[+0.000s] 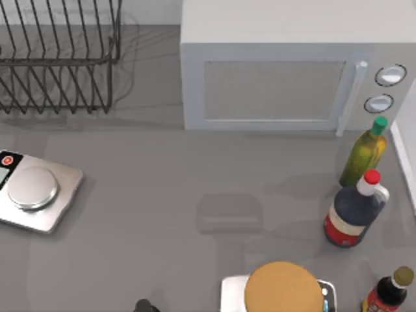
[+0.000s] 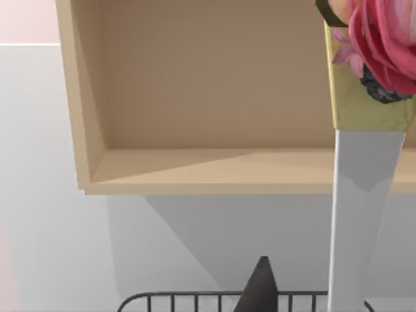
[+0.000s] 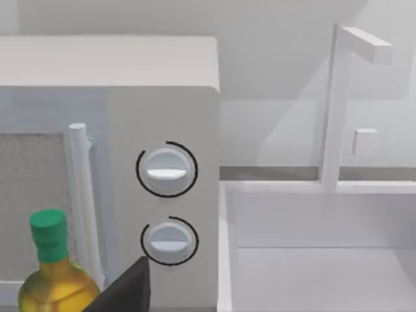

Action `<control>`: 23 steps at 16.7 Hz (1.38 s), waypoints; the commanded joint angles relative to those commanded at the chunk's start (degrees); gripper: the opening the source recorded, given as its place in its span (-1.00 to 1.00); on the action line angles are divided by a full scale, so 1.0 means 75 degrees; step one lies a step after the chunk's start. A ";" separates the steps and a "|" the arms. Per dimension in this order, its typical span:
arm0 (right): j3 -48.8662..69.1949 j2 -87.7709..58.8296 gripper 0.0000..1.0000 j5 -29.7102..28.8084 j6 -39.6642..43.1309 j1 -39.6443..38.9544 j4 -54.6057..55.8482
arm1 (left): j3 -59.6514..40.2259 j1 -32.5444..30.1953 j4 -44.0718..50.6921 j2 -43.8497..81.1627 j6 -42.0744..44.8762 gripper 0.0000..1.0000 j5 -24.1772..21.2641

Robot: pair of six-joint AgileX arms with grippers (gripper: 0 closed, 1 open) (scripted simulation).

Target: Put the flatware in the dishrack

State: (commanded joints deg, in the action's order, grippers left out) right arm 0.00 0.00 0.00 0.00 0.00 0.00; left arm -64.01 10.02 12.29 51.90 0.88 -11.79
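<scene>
1. Dishrack (image 1: 58, 58): black wire, at the tabletop's (image 1: 162, 195) far left corner, cut off by the top view's upper and left edges; its top rail (image 2: 195, 296) shows in our left wrist view.
2. Flatware: we cannot make it out.
3. Our jaws: one dark fingertip (image 2: 259, 289) shows over the rack rail, another (image 3: 127, 289) before the microwave (image 1: 286, 78); spread or pressed together, we cannot tell.
4. Silver scale (image 1: 36, 195): cut off at the left edge.
5. Open room: bare tabletop mid-scene, between the scale and bottles (image 1: 354, 211).
</scene>
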 joint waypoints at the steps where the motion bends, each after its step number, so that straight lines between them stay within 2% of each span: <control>1: 0.0000 0.0000 1.00 0.0000 0.0000 0.0000 0.0000 | 0.0005 -0.0027 -0.0166 0.0162 -0.0005 -1.00 0.0004; 5: 0.0000 0.0000 1.00 0.0000 0.0000 0.0000 0.0000 | 0.0124 -0.0180 -0.1602 0.1534 -0.0021 -1.00 0.0104; 12: 0.0000 0.0000 1.00 0.0000 0.0000 0.0000 0.0000 | 0.0879 -0.0555 -0.5843 0.4867 0.0020 -1.00 0.0505; 15: 0.0000 0.0000 1.00 0.0000 0.0000 0.0000 0.0000 | 0.1236 -0.0714 -0.7237 0.5908 0.0020 -1.00 0.0665; 18: 0.0000 0.0000 1.00 0.0000 0.0000 0.0000 0.0000 | 0.1454 -0.0815 -0.7915 0.6438 0.0005 -1.00 0.0756; 23: 0.0000 0.0000 1.00 0.0000 0.0000 0.0000 0.0000 | 0.1478 -0.0826 -0.7982 0.6490 0.0003 -1.00 0.0765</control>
State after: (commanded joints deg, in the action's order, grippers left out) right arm 0.00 0.00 0.00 0.00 0.00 0.00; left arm -52.93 3.82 -47.58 100.58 0.90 -6.05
